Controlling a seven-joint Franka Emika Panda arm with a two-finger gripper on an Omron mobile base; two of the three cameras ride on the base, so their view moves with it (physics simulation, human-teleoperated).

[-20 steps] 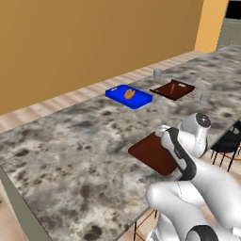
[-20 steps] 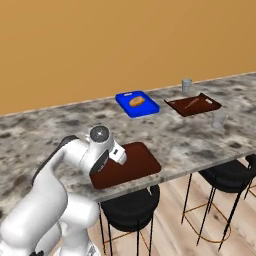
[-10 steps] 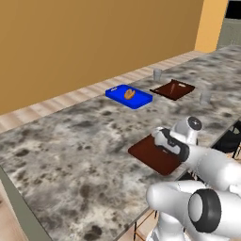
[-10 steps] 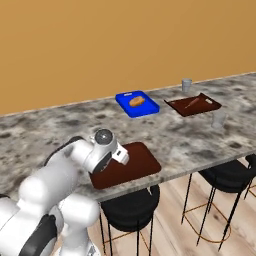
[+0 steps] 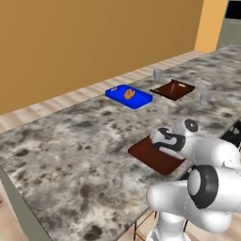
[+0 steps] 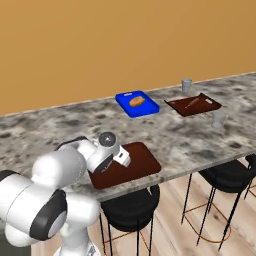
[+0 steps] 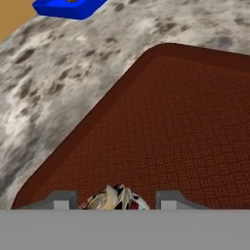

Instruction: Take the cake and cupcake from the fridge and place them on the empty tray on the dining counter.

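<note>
Arm swung lower, hand pinching cake over tray, orientation unclear.

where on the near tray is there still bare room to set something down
Most of the tray is bare: the whole patterned surface from the fingers out to its far rounded corner, toward the blue tray. The only crowded spot is the near edge, where the fingers flank a small brown-and-white item. The dining counter beyond the tray's rim is bare stone too.
</note>
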